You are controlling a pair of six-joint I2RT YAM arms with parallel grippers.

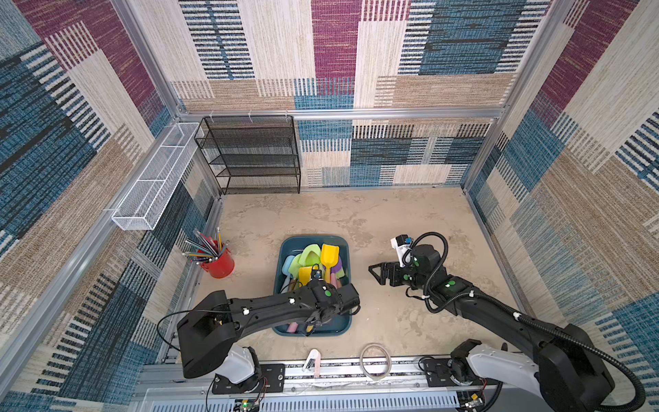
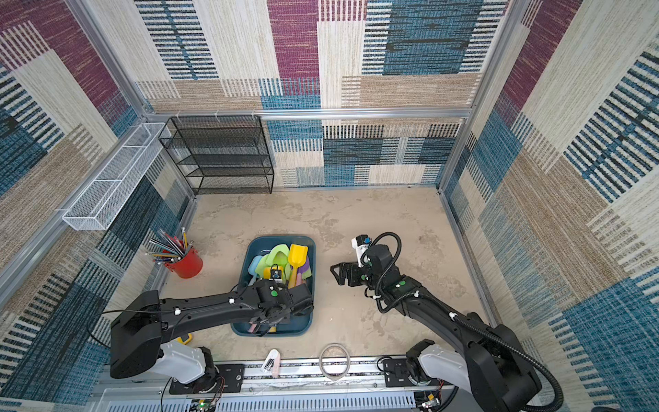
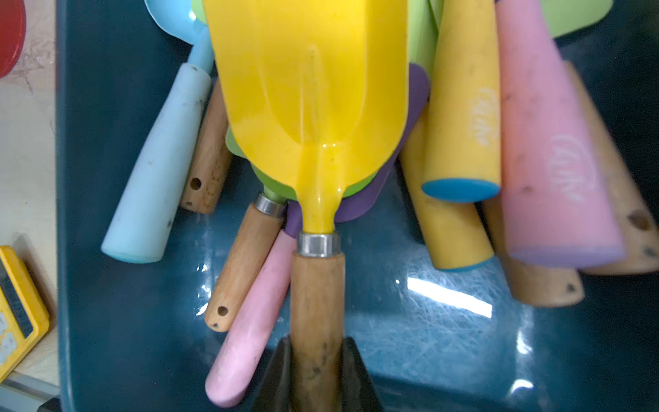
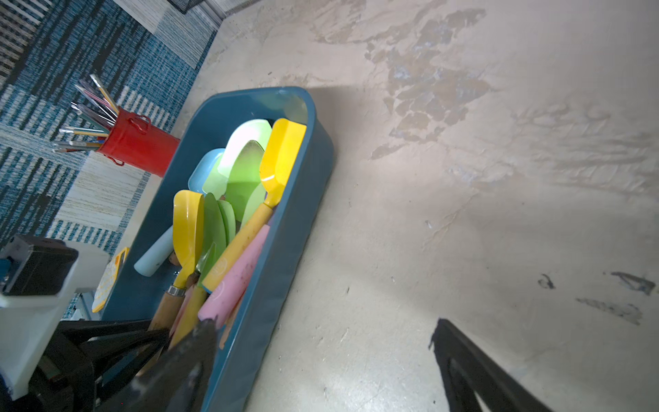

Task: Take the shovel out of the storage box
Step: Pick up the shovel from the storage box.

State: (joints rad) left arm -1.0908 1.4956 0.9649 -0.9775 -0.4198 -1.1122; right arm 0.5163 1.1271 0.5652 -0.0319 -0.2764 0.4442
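Left gripper (image 3: 317, 360) is clamped on the wooden handle of the yellow-bladed shovel (image 3: 306, 89), a black finger pressed against each side of the handle, near its butt end. The shovel sits inside the storage box (image 1: 313, 237), with its blade lying on top of the heap and covering green and purple blades underneath; whether it is lifted clear of the pile cannot be told. In the right wrist view the same shovel (image 4: 188, 224) shows tilted among the others, its metal collar and wooden grip running down to the left arm's fingers. The box, dark teal and glossy (image 3: 428, 321), stands on the beige table (image 1: 356, 221) near the front middle, and the left arm's wrist hangs over its near half in both top views. Also in the box: a yellow scoop with a yellow handle (image 1: 328, 255) along the right wall, green blades (image 1: 306, 258), a pink handle (image 3: 249, 321) just beside the held handle, and a light blue handle (image 3: 157, 171). Right gripper (image 1: 376, 274) is spread wide, holding nothing, above bare table to the right of the box and apart from it; its two fingers show far apart in the right wrist view. Red bucket of pencils (image 1: 219, 264) stands left of the box. A yellow device (image 3: 18, 303) lies just outside the box wall. Black mesh rack (image 1: 253, 157) and white wire basket (image 1: 153, 178) are at the back left.
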